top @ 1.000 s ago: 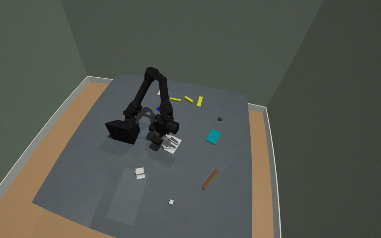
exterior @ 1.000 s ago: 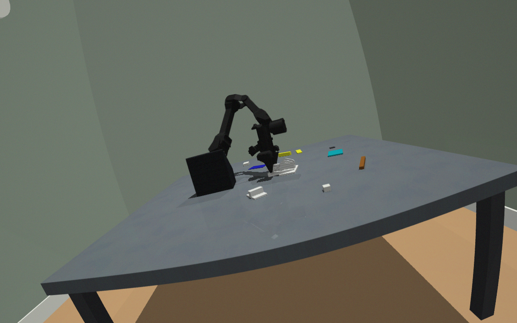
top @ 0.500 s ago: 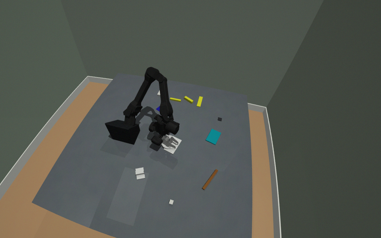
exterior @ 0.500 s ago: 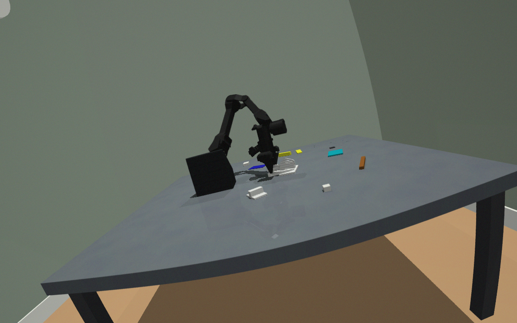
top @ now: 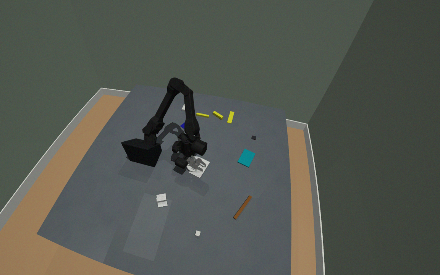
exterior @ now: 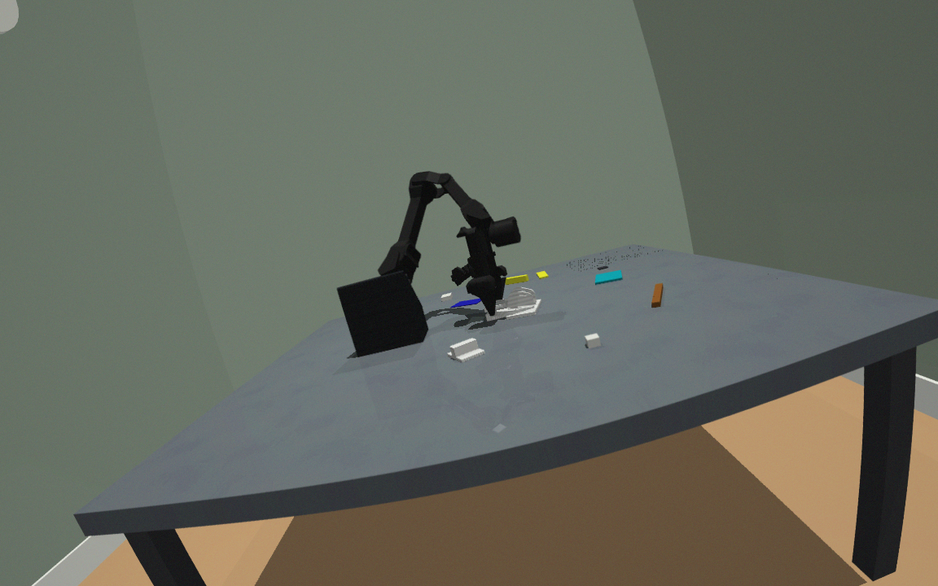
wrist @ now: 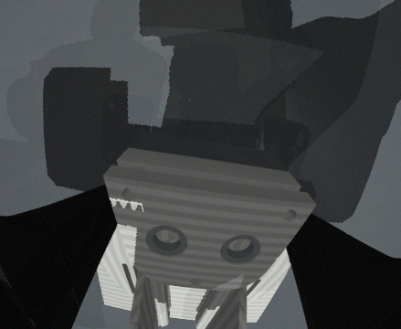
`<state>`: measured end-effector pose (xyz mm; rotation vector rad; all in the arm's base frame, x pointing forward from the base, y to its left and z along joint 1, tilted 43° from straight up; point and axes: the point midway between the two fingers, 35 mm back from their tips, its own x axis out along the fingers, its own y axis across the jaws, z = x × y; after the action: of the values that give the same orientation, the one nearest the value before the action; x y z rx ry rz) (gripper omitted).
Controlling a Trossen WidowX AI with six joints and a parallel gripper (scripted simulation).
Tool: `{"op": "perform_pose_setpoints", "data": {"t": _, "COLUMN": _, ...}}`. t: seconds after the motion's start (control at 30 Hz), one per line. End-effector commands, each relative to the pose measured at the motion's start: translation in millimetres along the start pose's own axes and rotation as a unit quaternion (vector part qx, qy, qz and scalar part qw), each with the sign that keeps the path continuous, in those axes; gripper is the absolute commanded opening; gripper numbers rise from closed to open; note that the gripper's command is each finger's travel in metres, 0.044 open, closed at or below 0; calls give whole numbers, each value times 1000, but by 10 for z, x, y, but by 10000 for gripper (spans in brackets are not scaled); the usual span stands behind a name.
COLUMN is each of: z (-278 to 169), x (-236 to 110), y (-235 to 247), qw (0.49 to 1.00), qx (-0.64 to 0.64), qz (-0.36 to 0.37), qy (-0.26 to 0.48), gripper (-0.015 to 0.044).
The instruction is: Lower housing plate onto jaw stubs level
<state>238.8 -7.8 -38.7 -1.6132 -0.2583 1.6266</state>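
Note:
The grey-looking housing plate (wrist: 209, 210), with two round holes, lies across between my fingers. My gripper (top: 190, 160) (exterior: 497, 306) (wrist: 206, 203) is shut on it by its two side edges. The plate is over the rear part of the white base (top: 199, 174) (wrist: 114, 297). Two curved jaws (exterior: 523, 293) stick out from under the plate, one at the left (wrist: 142, 303) and one at the right (wrist: 231, 306) in the wrist view. Pale surfaces show through the holes. The stubs are largely hidden, and I cannot tell how big a gap is left beneath the plate.
A white stepped piece (top: 161, 197) (exterior: 466, 350) and a small white cube (top: 197, 233) (exterior: 592, 340) lie apart from the base. A teal block (top: 246, 157) (exterior: 607, 277), a brown bar (top: 242, 207) (exterior: 656, 295), a blue piece (exterior: 466, 303) and several yellow blocks lie farther out.

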Motion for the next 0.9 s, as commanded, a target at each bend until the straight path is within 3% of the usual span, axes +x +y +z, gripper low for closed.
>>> {"op": "perform_pose_setpoints", "data": {"t": 0.0, "z": 7, "x": 13, "y": -4, "qw": 1000, "qx": 3, "qz": -2, "qy": -1, "gripper": 351}}
{"op": "perform_pose_setpoints", "data": {"t": 0.87, "z": 8, "x": 56, "y": -4, "qw": 1000, "qx": 2, "qz": -2, "qy": -1, "gripper": 351}}
